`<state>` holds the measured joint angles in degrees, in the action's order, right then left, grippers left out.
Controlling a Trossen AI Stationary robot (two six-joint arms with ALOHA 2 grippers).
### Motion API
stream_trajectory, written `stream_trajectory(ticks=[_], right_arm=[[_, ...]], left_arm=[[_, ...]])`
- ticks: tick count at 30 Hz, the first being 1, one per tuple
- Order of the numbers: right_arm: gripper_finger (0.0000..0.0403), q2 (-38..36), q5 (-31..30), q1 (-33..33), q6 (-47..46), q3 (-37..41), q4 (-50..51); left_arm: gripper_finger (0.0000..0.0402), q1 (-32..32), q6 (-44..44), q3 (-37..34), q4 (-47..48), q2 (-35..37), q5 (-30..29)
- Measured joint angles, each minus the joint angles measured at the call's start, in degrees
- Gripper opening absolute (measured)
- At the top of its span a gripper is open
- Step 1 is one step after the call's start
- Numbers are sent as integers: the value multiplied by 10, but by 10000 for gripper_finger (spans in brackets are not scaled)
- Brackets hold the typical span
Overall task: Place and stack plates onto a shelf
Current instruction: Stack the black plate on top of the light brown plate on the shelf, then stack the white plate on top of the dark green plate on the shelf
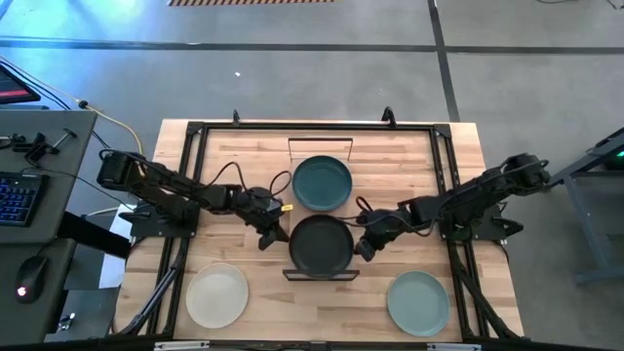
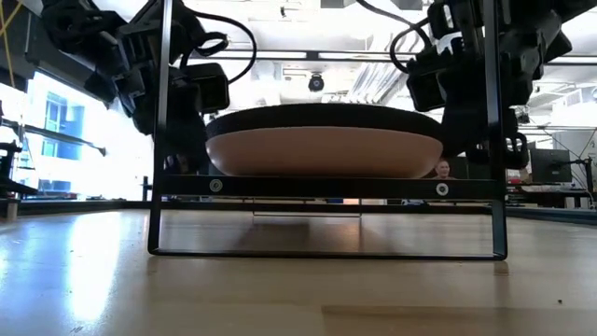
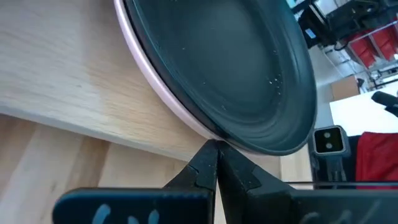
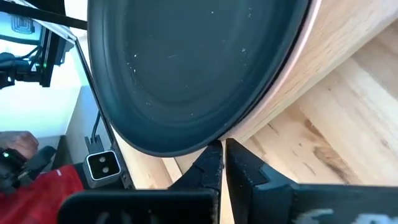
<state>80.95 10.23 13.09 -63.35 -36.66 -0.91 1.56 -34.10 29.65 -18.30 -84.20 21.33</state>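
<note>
A black plate [image 1: 322, 244] lies stacked on a pink plate [image 2: 326, 152] on the near end of the shelf [image 2: 326, 187]. A dark teal plate [image 1: 322, 183] sits on the shelf's far end; whatever is under it is hidden. The cream-white plate [image 1: 216, 295] and the pale green plate [image 1: 417, 300] lie flat on the table near its near edge. The purple plate is not visible. My left gripper [image 1: 276, 234] is shut at the stack's left side, and my right gripper [image 1: 363, 246] is shut at its right side. My left gripper [image 3: 215, 149] comes slanting down from the table's left with its shut fingertips at the stack's rim [image 3: 208, 130], where black meets pink. I cannot tell whether they touch it. My right gripper [image 4: 222, 149] comes slanting down from the right, with its tips at the black plate's rim [image 4: 208, 144]. Touch cannot be told.
The shelf's black wire frame [image 1: 320, 276] rises at both short ends. A large black frame [image 1: 195, 132] borders the tabletop along its left, far and right sides. There is bare wood between the cream and pale green plates. A keyboard and mouse sit on a desk off the table's left.
</note>
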Motion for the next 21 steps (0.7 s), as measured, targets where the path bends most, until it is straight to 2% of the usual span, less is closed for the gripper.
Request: stream_trajectory(ticks=[8,13,19,21], right_arm=[[1,-1,22,-18,29,0,8],[0,-27,24,-19,38,0,43],[0,-103,21,-32,69,0,135],[0,-141,-2,-41,79,0,166]], left_arm=[[0,-25,3,0,8,1,1],[0,-38,3,1,64,21,5],[0,-74,50,0,193,100,8],[0,-86,52,1,210,144,-2]])
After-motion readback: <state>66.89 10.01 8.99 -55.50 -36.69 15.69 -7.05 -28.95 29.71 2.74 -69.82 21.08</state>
